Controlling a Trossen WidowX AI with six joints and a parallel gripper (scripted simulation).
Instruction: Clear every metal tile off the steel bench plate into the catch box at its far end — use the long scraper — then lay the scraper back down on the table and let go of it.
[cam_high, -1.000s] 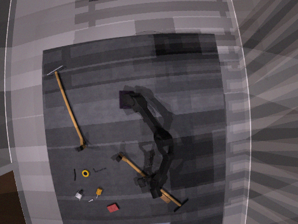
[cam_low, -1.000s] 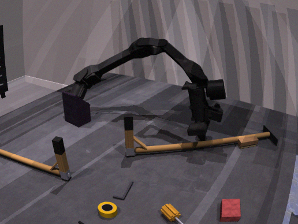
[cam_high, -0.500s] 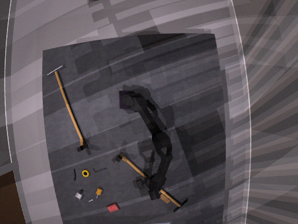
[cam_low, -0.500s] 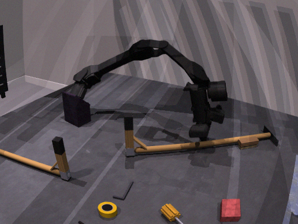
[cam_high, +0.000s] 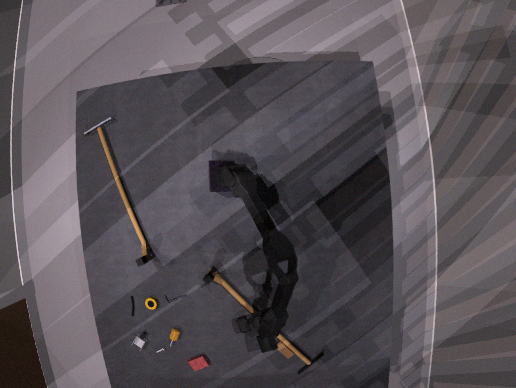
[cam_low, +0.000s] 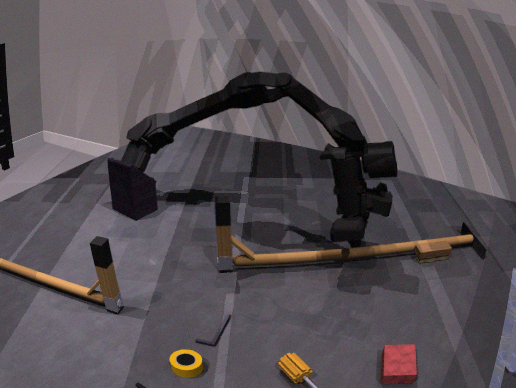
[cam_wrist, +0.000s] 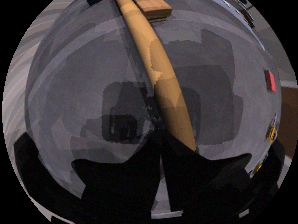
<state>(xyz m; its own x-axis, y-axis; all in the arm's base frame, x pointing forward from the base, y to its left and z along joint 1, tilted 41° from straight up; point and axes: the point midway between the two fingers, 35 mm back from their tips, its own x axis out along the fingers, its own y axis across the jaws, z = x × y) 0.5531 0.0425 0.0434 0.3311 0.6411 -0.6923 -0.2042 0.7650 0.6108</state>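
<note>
A wooden-handled tool with a dark crosswise blade lies under the arm; its handle ends in an upright black-topped grip. A second tool with a silver crosswise blade lies at the left in the top view. I cannot tell which is the long scraper. My gripper is shut and empty, pointing down close beside the first handle; contact is unclear. A pale bluish surface, perhaps the bench plate, is cut off at the right edge. No catch box can be made out.
A wooden block lies against the first handle near its blade. A red block, yellow tape ring, hex key and yellow-handled screwdriver lie nearby.
</note>
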